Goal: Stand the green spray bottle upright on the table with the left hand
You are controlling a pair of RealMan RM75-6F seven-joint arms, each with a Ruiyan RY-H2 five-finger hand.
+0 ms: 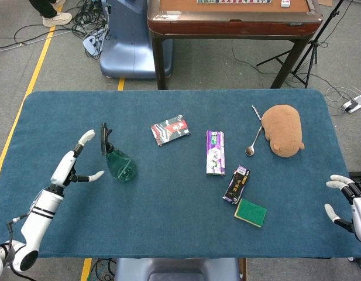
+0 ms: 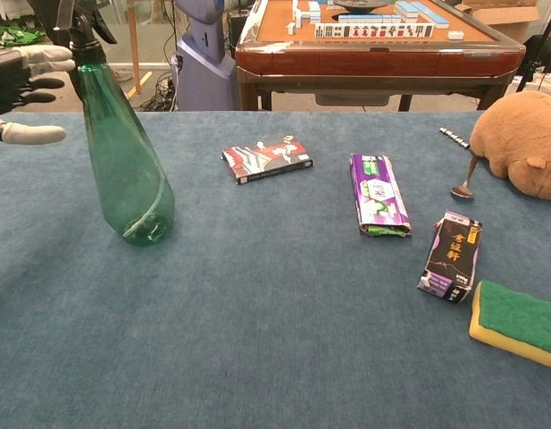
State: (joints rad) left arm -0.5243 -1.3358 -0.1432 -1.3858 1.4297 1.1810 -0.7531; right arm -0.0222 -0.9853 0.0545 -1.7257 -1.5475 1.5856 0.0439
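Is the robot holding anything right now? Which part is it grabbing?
Nothing is held. The left hand is open beside the green spray bottle, which stands upright by itself. The right hand is open and empty too.

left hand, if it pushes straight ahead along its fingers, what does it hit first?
Probably the green spray bottle. In the head view the open left hand points toward the upright translucent green spray bottle with its black trigger head, over bare blue tablecloth. Depth is unclear.

Brown plush (image 1: 284, 130) beside spoon (image 1: 251, 144) — purple packet (image 1: 215, 152), black box (image 1: 236, 184), green sponge (image 1: 250, 212).
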